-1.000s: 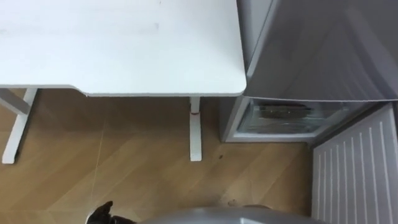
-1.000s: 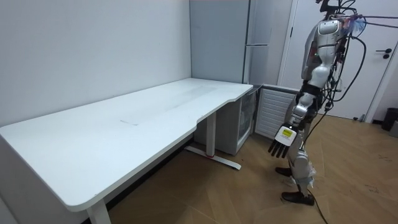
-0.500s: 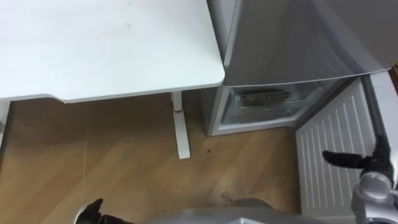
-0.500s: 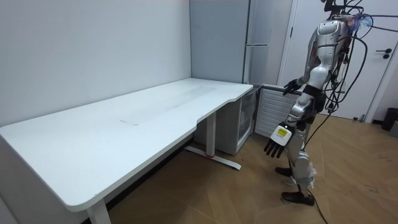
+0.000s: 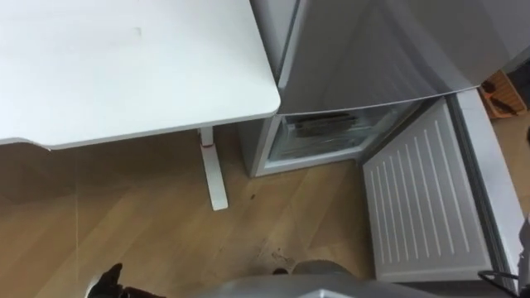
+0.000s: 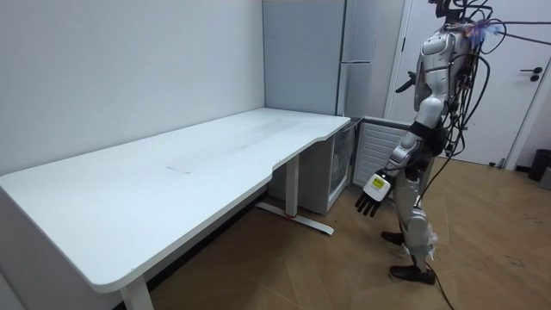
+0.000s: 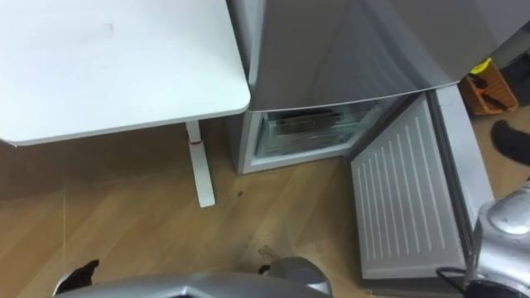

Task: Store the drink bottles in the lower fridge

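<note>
Counter [image 5: 124, 74] corner sits just left of the grey fridge's upper door [image 5: 373, 50]. Its white leg [image 5: 214, 170] stands on the wood floor [image 5: 149, 223] near the fridge. The lower fridge [image 5: 323, 136] is at floor level & open, w/ its ribbed white door [image 5: 418, 199] swung out right. You've got open floor btwn leg & door. Your left hand [image 6: 372, 200] hangs by the thigh, fingers apart. Your right hand [image 7: 509, 136] is up at chest height; can't tell its state.
</note>
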